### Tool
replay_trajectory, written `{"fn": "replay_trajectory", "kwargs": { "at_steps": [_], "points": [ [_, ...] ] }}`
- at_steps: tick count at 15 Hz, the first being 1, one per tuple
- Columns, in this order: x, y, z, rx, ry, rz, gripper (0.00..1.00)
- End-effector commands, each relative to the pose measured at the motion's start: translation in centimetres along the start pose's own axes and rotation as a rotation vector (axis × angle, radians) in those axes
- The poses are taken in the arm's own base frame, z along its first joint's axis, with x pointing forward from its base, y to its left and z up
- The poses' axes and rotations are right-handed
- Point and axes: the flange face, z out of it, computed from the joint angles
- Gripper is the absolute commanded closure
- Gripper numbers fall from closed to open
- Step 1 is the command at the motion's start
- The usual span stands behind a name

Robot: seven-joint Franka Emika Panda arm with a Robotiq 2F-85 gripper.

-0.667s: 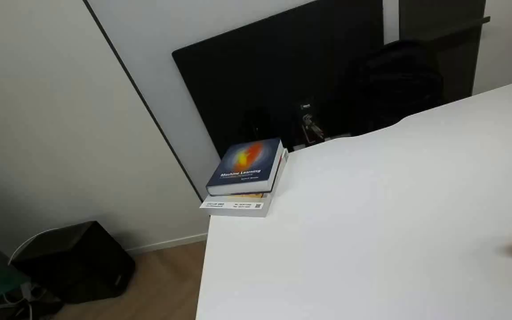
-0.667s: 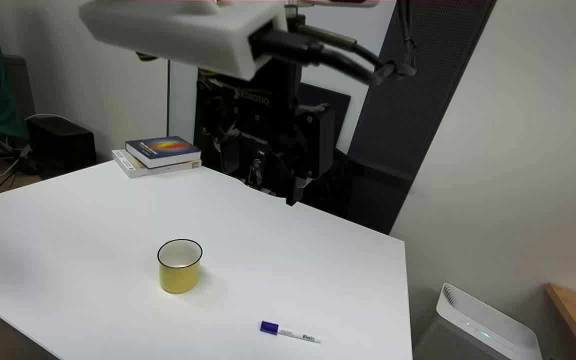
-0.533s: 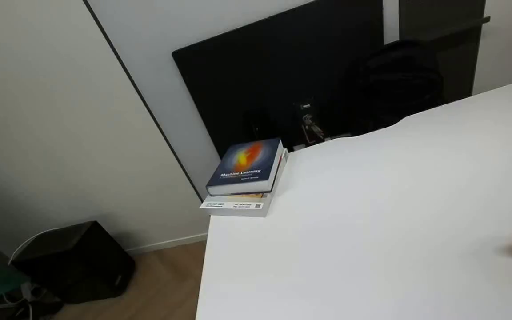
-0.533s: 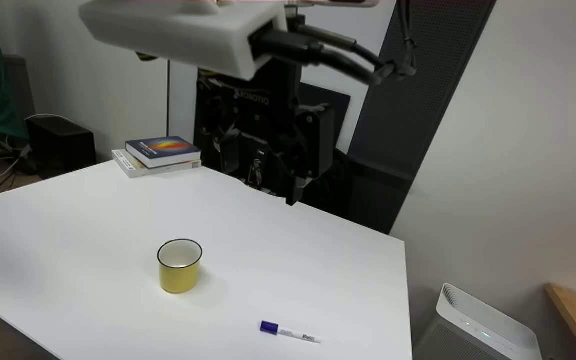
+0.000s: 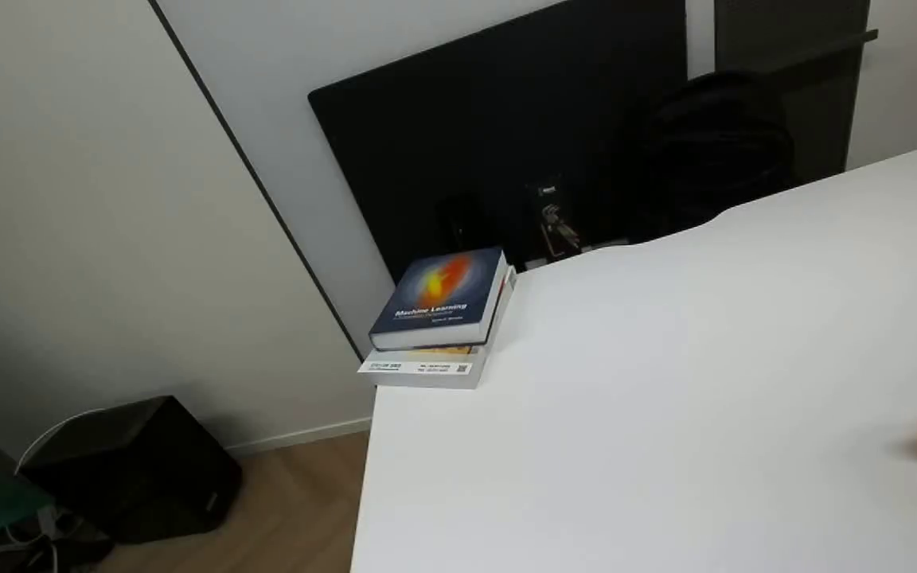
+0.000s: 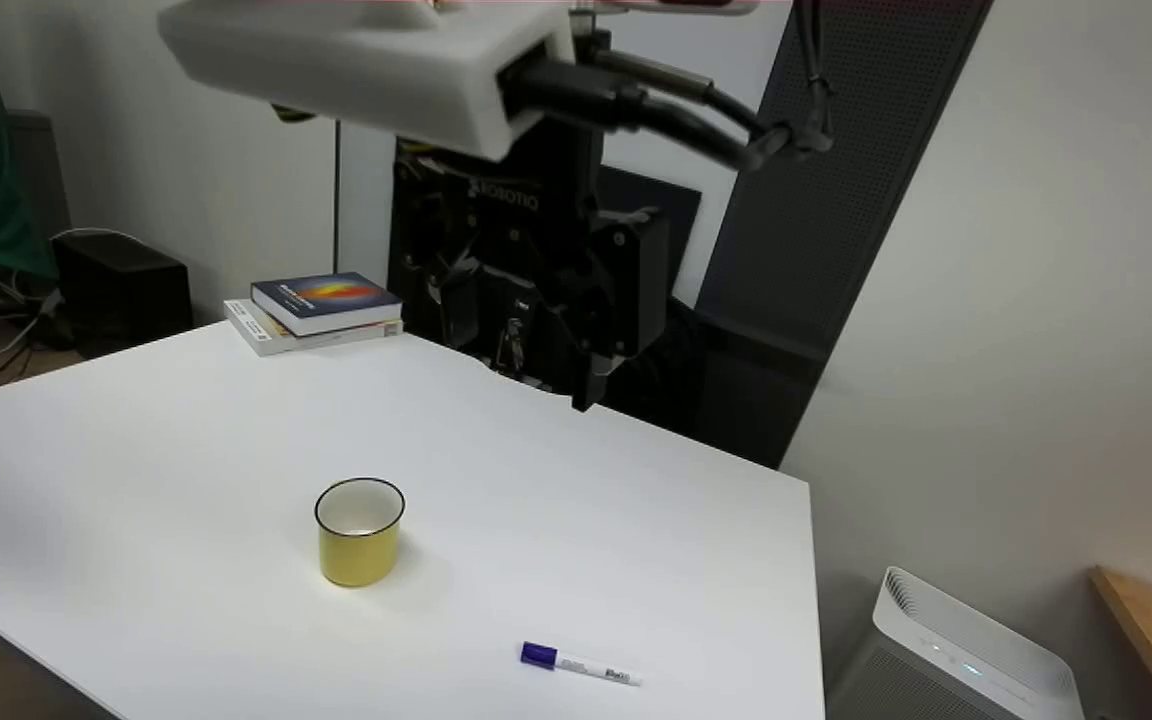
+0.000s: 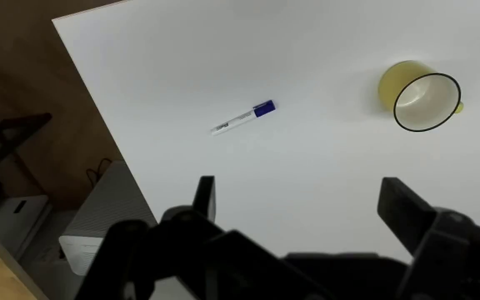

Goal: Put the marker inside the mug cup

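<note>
I see the jaws apart, holding nothing; unless they turn across the marker (image 7: 242, 118), it may slip away.

Marker (image 6: 581, 667), mug (image 6: 359, 545) apart on table (image 6: 576, 530)

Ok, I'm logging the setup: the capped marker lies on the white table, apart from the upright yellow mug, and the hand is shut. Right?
Not quite: the hand is open, its fingers wide apart in the wrist view. The rest is right: the capped marker lies on the white table, apart from the upright yellow mug.
</note>
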Motion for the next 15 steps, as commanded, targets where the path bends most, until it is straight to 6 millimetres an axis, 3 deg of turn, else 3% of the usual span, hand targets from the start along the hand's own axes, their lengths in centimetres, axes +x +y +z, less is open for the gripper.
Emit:
{"fn": "replay_trajectory", "kwargs": {
  "at_steps": [1, 4, 12, 15],
  "points": [
    [0.0, 0.0, -0.1, 0.000, -0.001, 0.000, 0.00],
    [0.3, 0.9, 0.7, -0.019, -0.011, 0.055, 0.00],
    [0.3, 9.4, 6.0, -0.093, -0.036, 0.473, 0.00],
    [1.7, 12.1, 8.7, -0.119, -0.049, 0.609, 0.00]
  ]
}}
